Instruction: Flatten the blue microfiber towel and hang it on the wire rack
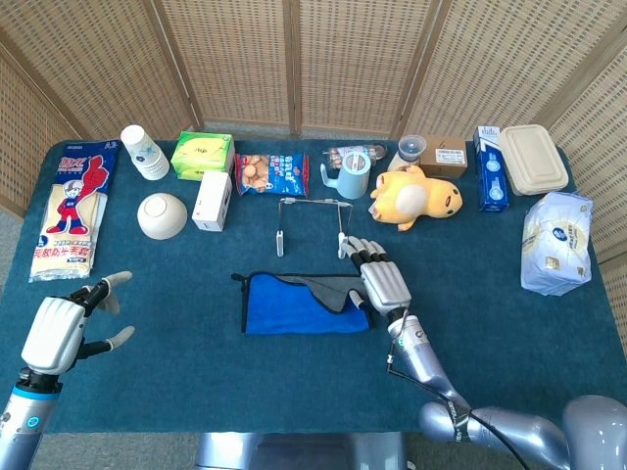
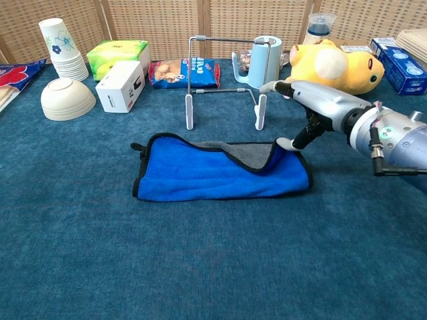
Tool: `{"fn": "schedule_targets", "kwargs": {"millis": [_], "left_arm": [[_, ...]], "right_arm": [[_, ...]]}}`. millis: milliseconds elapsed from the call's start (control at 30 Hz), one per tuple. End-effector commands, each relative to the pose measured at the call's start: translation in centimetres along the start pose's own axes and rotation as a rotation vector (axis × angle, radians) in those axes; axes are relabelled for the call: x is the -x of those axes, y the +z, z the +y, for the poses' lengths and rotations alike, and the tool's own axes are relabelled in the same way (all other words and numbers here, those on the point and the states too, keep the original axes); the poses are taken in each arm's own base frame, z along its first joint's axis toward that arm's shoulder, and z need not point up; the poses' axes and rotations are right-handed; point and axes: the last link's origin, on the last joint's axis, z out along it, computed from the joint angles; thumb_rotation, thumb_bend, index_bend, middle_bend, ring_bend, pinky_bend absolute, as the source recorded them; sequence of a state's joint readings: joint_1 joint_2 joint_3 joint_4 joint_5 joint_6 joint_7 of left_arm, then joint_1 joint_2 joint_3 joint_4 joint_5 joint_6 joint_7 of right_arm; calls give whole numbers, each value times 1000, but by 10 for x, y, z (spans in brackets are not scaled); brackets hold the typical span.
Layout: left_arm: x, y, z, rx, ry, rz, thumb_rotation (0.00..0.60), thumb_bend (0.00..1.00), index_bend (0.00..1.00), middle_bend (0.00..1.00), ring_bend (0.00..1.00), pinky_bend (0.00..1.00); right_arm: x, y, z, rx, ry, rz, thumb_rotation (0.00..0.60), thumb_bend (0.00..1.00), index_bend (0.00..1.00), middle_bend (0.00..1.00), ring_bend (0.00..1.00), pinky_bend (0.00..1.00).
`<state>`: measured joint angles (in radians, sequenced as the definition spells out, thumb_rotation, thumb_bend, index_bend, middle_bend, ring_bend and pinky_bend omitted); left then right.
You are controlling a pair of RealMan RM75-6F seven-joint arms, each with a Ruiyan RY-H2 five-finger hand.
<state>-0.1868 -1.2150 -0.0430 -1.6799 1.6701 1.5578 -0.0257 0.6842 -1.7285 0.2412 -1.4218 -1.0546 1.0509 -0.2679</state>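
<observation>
One blue microfiber towel [image 2: 220,175] lies folded on the dark blue table [image 2: 200,267], just before one silver wire rack [image 2: 227,80]. The right hand [image 2: 303,107] opens at its raised grey-lined corner; the left hand [image 1: 61,328] hovers, fingers spread.

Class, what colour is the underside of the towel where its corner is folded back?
Grey, against the blue towel; the chest view shows it best.
</observation>
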Motion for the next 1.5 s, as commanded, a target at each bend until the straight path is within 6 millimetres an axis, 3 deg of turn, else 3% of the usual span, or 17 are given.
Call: {"fn": "schedule_targets", "kwargs": {"millis": [33,267,600,900,1500], "left_arm": [[1,0,0,1,0,-3,600,242,249,619,572,986],[3,1,2,6,-3,-13,600,242,250,603,549,954],[3,0,2,2,-1,-17,600,242,251,546,460,748],[4,0,2,0,0,-31,600,243,252,505,407,675],[1,-4,-1,-7,-4,-28,600,243,252,471,368,622]], "right_arm": [[-5,-2,3,1,7,21,600,349,54,9,0,7],[-17,-8,12,17,32,43,600,352,57,9,0,7],[-25,-22,17,-4,43,41,600,360,52,9,0,0],[-13,-46,6,-77,-65,-40,600,342,31,0,0,0],[21,-35,1,-106,-207,-60,600,335,0,0,0,0]]}}
